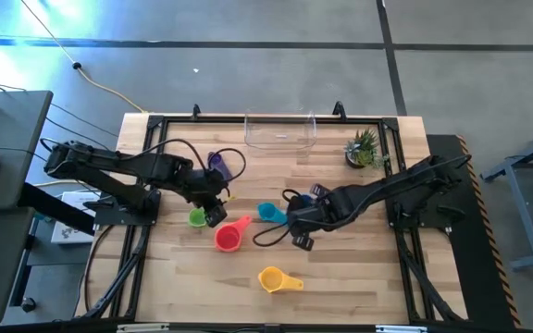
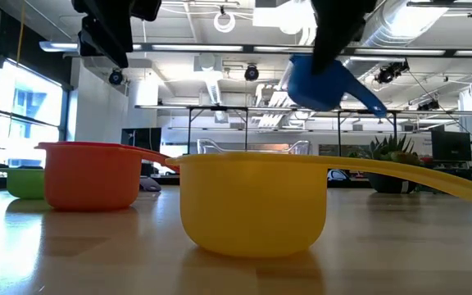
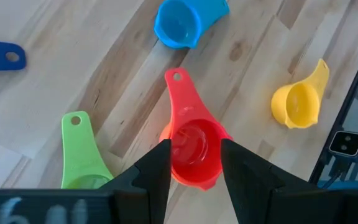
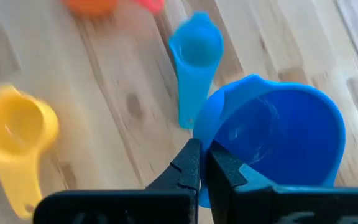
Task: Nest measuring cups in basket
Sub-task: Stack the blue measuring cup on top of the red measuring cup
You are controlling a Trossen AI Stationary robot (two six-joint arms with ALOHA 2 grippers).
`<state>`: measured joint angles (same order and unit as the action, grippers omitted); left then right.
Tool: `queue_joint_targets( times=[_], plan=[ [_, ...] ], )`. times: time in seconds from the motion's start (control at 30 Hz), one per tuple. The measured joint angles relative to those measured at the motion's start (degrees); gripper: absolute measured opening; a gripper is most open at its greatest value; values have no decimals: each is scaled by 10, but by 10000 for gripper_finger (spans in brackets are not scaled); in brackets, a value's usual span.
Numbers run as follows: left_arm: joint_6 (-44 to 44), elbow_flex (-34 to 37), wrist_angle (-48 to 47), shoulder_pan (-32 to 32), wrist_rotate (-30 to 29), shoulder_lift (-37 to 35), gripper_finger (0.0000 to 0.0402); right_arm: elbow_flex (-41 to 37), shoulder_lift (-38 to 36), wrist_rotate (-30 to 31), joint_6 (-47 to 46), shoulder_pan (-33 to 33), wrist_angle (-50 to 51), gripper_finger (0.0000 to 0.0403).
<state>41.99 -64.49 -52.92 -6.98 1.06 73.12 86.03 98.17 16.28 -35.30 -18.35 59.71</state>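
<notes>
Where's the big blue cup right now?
The blue cup is off the table, pinched by its rim in the right gripper, above the small teal cup near the table's middle.

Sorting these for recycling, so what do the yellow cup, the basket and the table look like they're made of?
Yellow cup: apparently plastic, smooth with a soft sheen; one even colour, thin moulded handle.
Basket: clear plastic, probably; the floor shows through its walls.
Table: wood, seemingly butcher-block; strips of varied tone with visible grain, and a finish that reflects the cup.
</notes>
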Motion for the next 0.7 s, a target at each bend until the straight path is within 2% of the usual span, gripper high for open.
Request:
queue_joint_targets(
  times=[0.17, 0.37, 0.57, 0.7],
  plan=[
    [9, 0, 0, -8, -1, 0, 129, -44, 1, -45, -2, 0, -8, 0],
    [10, 0, 0, -14, -2, 0, 129, -105, 1, -70, -7, 0, -34, 0],
    [10, 0, 0, -14, -2, 0, 129, -157, 1, -103, 51, -7, -89, 0],
    [9, 0, 0, -13, -2, 0, 129, -182, 1, -102, 73, -19, -131, 0]
  ],
)
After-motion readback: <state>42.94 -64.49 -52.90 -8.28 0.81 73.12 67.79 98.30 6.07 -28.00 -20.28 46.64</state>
